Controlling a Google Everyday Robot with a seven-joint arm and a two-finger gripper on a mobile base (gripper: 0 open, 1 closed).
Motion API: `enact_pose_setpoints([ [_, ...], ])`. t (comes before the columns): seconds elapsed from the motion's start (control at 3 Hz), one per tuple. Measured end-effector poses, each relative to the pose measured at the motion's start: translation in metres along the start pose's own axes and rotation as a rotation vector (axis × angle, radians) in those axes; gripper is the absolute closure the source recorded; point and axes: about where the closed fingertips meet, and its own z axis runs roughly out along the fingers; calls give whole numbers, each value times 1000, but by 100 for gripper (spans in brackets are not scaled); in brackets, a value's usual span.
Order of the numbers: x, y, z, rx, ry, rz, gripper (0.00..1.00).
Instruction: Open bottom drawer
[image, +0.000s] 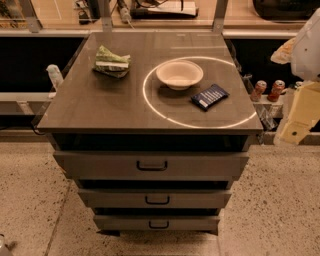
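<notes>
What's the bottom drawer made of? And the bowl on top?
The bottom drawer looks like grey metal: a flat, dull front with a thin black loop handle. The bowl looks like smooth, pale plastic or ceramic, slightly shiny; I can't tell which. The gripper hangs at the picture's right edge, well away from the drawer.

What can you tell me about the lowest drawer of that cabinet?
The bottom drawer is a flat grey front, metal by its look, the narrowest of three, under the middle drawer with a dark gap between. A small black loop handle sits at its centre. It looks shut, just above the speckled floor. Nothing touches it; the gripper is off at the right edge, beside the tabletop.
</notes>
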Motion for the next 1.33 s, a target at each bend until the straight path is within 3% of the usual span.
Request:
enact_pose_setpoints([
  [0.33,0,0,0,0,0,0,0],
  [0.67,11,20,14,6,-28,36,0],
  [1.0,15,69,15,64,-136,121,0],
  [1.33,25,116,9,171,-217,232,0],
])
